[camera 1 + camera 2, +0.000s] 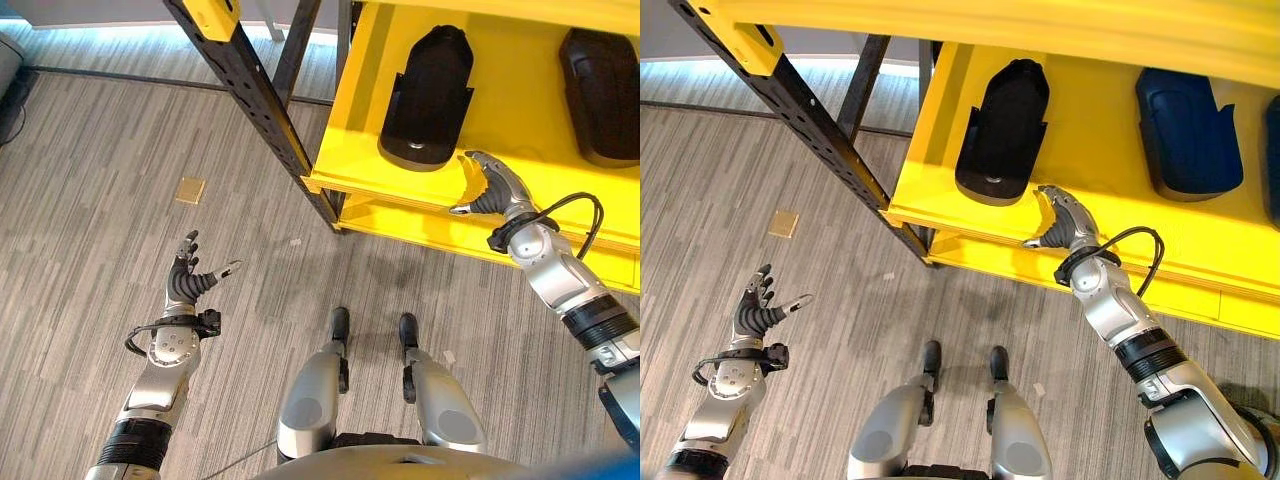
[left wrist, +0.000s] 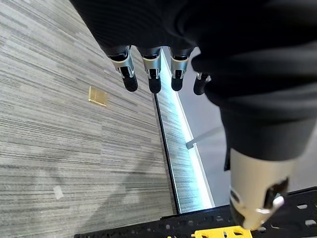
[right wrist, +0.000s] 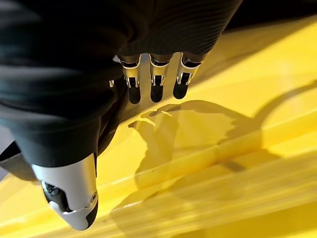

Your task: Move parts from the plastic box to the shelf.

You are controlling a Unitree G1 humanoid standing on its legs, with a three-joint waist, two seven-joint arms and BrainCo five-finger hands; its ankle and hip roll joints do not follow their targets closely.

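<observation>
My left hand [image 1: 188, 278] hangs low at my left side over the grey striped floor [image 1: 90, 150], fingers spread and relaxed, holding nothing; past it a small tan square [image 1: 190, 190] lies flat on the floor. My right hand [image 1: 493, 186] reaches over the front lip of the yellow shelf [image 1: 400, 190], fingers loosely extended and thumb apart, empty (my wrist view shows the fingertips [image 3: 156, 91] above bare yellow board, though I cannot tell whether they touch it). Just beyond that hand, to its left, a black part [image 1: 428, 95] rests on the shelf: a long moulded shell, rounded at the far end, with a rounded base at the near end. It is near my fingers but apart from them. Further right on the same board lies a second dark part [image 1: 600, 90], bluish in my right eye view, well apart from the hand. A black perforated upright [image 1: 255, 100] carries the shelf's left corner.
</observation>
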